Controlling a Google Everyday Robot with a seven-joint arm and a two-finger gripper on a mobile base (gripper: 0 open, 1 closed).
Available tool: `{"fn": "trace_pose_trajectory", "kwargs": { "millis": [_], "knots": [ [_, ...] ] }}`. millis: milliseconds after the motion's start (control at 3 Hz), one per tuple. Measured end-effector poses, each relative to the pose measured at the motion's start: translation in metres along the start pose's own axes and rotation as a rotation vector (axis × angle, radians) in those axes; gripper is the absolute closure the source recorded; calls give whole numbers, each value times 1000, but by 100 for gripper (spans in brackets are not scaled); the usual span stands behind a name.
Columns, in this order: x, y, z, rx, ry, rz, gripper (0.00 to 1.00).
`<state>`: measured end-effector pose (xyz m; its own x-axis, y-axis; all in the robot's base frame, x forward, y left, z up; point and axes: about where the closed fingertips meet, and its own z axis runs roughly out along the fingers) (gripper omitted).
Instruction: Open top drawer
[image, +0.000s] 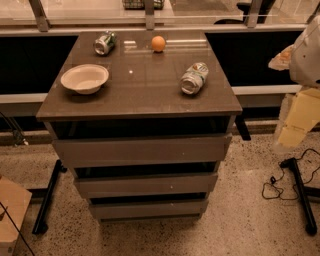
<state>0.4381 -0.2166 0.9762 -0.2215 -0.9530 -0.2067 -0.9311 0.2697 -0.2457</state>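
Note:
The top drawer (142, 150) is the uppermost of three grey handleless fronts under the brown cabinet top (145, 90), in the middle of the camera view. A dark gap shows between its front panel and the cabinet top. Two slimmer drawer fronts (146, 184) lie below it. My gripper (300, 117) shows as a pale yellowish shape at the right edge, below a white arm part (307, 50). It is well to the right of the cabinet, apart from the drawer, and holds nothing that I can see.
On the cabinet top lie a white bowl (85, 78), a tipped can (104, 43), an orange (158, 43) and a tipped can (194, 78). Black stand legs and a cable (300, 187) are on the floor right. A black leg (47, 200) and a box (12, 212) are at the left.

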Motion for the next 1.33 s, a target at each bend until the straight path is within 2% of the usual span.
{"fn": "trace_pose_trajectory", "kwargs": {
  "millis": [333,667,1000,1333],
  "knots": [
    [0,0,0,0,0,0,0],
    [-9,8,15,24,-49,7,0],
    [-26,11,46,38,-157,34,0],
    [-38,11,73,8,-244,52,0]
  ]
}}
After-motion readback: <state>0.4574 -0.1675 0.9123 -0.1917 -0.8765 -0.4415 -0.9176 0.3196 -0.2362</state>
